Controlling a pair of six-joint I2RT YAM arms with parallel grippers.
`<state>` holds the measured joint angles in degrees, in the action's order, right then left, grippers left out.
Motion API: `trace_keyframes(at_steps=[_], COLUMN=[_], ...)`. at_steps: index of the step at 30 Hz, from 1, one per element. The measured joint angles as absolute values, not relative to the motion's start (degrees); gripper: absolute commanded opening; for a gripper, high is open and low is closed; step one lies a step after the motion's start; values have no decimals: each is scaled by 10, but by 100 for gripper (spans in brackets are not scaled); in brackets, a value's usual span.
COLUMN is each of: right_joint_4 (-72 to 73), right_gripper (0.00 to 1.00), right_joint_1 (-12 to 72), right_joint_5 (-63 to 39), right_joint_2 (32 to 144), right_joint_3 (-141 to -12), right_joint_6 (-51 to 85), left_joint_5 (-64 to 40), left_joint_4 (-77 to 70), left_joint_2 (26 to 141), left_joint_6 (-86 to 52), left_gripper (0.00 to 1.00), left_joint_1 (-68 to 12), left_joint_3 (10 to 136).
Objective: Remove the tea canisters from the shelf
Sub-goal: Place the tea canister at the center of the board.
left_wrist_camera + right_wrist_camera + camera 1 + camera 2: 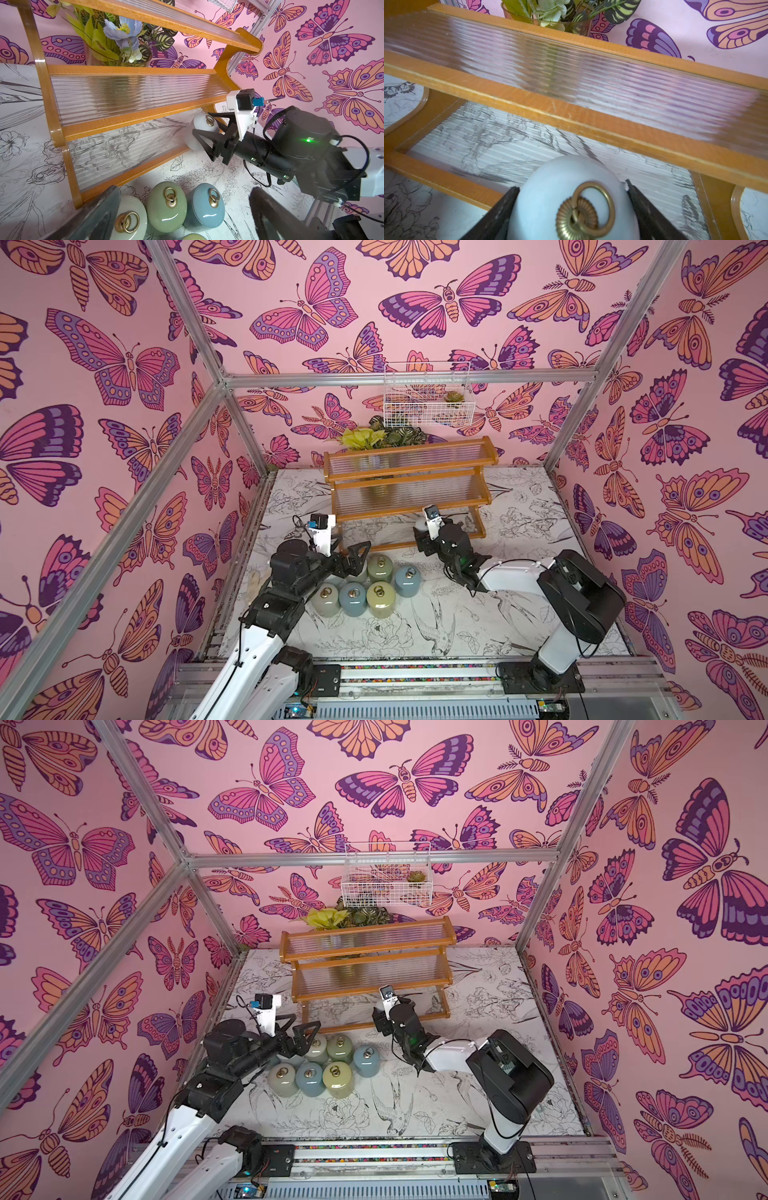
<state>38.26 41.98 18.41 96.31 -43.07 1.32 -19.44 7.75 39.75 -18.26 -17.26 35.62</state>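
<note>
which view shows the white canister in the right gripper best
The right wrist view: the white canister fills the foreground, clamped in the right gripper. The left wrist view shows it smaller; in both top views the arm mostly hides it.

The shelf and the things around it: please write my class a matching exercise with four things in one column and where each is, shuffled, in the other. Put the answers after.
Things
1. white canister
2. blue canisters
3. vase of flowers
4. wire basket

Places
A. hung on the rail at the back wall
B. standing on the table, in front of the shelf
C. held by the right gripper at the shelf's lowest level
D. behind the shelf

Pairs: 1-C, 2-B, 3-D, 4-A
</note>
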Motion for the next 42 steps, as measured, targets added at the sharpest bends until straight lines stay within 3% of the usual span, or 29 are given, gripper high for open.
trace_keyframes(at_steps=[14, 28, 42], right_joint_4=[350, 362, 373], right_gripper=[76, 78, 91], right_joint_1=[436, 458, 459], right_joint_5=[134, 106, 107], right_joint_2=[905, 923, 940], right_joint_3=[-346, -336, -340], right_joint_6=[58, 95, 94], left_joint_5=[-183, -183, -183], left_joint_4=[76, 74, 73], left_joint_2=[416, 419, 419], left_joint_6=[-183, -183, -183], left_gripper=[100, 100, 100], left_joint_1=[-173, -173, -173], left_joint_3=[356, 356, 356])
